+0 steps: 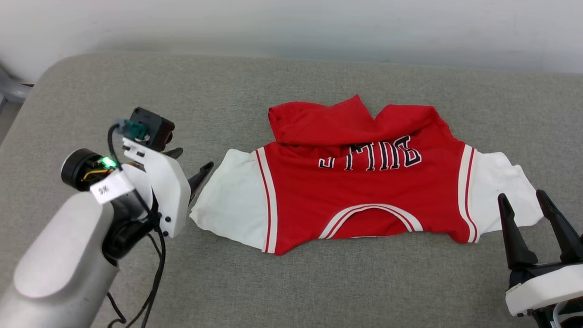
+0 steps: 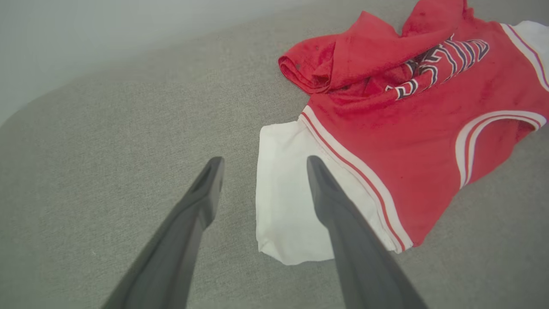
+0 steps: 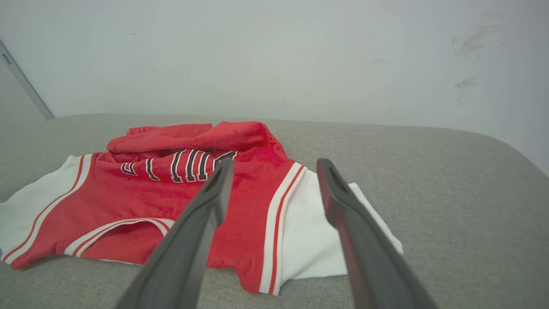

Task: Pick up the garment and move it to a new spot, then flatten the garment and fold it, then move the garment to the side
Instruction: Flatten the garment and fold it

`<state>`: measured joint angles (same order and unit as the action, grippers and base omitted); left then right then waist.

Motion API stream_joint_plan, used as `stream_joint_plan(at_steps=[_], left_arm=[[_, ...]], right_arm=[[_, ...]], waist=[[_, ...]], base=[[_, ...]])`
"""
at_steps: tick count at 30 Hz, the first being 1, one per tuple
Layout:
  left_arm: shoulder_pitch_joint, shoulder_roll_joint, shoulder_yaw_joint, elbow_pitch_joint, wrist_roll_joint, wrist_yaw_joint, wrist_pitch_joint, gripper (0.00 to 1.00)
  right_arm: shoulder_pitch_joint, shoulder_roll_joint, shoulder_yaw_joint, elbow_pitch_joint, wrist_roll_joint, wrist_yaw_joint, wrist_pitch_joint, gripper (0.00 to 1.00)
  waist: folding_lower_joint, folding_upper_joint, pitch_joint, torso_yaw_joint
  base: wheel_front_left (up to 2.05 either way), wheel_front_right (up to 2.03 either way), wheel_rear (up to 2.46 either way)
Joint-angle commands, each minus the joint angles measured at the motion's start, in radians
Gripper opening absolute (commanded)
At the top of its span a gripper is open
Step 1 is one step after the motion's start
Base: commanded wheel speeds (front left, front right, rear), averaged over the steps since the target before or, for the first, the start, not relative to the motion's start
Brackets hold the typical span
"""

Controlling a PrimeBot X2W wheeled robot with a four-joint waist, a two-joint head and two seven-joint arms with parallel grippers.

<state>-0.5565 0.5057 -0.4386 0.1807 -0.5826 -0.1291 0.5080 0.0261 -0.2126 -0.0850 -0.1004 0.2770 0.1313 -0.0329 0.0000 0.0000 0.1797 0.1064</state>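
Note:
The garment (image 1: pixel 364 182) lies across the middle of the grey padded surface, neckline toward me and both white sleeves spread out. Its far part is bunched and folded back over the upside-down black print. My left gripper (image 1: pixel 191 163) hovers open just left of the left sleeve; in the left wrist view its fingers (image 2: pixel 264 159) straddle that sleeve's edge on the garment (image 2: pixel 411 141). My right gripper (image 1: pixel 520 196) stands open at the right sleeve's near edge. In the right wrist view it (image 3: pixel 275 162) points over that sleeve of the garment (image 3: pixel 128 193). Nothing is held.
The grey padded surface (image 1: pixel 319 282) has rounded corners and ends against a white wall (image 1: pixel 291 23) at the back. Its left edge drops off near a grey object (image 1: pixel 9 86). Bare fabric lies in front of and behind the shirt.

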Motion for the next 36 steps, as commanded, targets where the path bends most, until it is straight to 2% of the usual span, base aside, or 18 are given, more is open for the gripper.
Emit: stream_joint_plan(at_steps=[1,5,9,17,21,26,27,28,29,36], left_arm=[[-0.03,0.025,-0.028,-0.005,-0.028,0.0,0.05,1.0],[-0.086,0.076,-0.126,0.014,-0.1,0.0,0.178,1.0],[-0.125,0.102,-0.205,0.07,-0.139,0.0,0.242,1.0],[-0.151,0.13,-0.344,0.198,-0.168,0.0,0.252,1.0],[-0.142,0.122,-0.374,0.278,-0.194,0.003,0.222,1.0],[-0.117,0.121,-0.469,0.312,-0.236,0.002,0.266,1.0],[-0.117,0.126,-0.486,0.308,-0.247,0.001,0.272,0.71],[-0.121,0.131,-0.496,0.308,-0.257,0.001,0.271,0.18],[-0.125,0.134,-0.504,0.31,-0.267,0.001,0.266,0.0],[-0.191,0.157,-0.489,0.3,-0.293,0.002,0.143,0.0]], right_arm=[[0.003,0.01,-0.003,-0.013,-0.003,-0.001,0.006,1.0],[-0.012,0.021,-0.001,-0.027,-0.014,-0.001,0.015,1.0],[-0.034,0.024,0.007,-0.03,-0.021,-0.001,0.019,1.0],[-0.066,0.019,0.014,-0.025,-0.024,-0.001,0.012,1.0],[-0.079,0.013,0.015,-0.017,-0.016,-0.001,0.005,1.0],[-0.087,0.005,0.011,-0.007,-0.014,-0.001,-0.001,1.0],[-0.088,0.003,0.009,-0.006,-0.012,-0.001,-0.001,1.0],[-0.091,0.0,0.008,-0.006,-0.011,-0.001,0.001,1.0],[-0.093,-0.002,0.006,-0.006,-0.01,-0.001,0.001,1.0],[-0.106,-0.034,-0.015,-0.004,-0.005,-0.001,0.019,1.0]], waist=[[0.0,0.0,0.01,-0.009],[0.0,0.0,0.03,-0.021],[0.0,0.0,0.054,-0.038],[0.0,0.0,0.105,-0.077],[0.0,0.0,0.127,-0.086],[0.0,0.0,0.138,-0.087],[0.0,0.0,0.137,-0.086],[0.0,0.0,0.136,-0.084],[0.0,0.0,0.134,-0.082],[0.0,0.0,0.097,-0.066]], base=[[0.0,0.0,0.0],[0.0,0.0,0.0],[0.0,0.0,0.0],[0.0,0.0,0.0],[0.0,0.0,0.0],[0.0,0.0,0.0],[0.0,0.0,0.0],[0.0,0.0,0.0],[0.0,0.0,0.0],[0.0,0.0,0.0]])
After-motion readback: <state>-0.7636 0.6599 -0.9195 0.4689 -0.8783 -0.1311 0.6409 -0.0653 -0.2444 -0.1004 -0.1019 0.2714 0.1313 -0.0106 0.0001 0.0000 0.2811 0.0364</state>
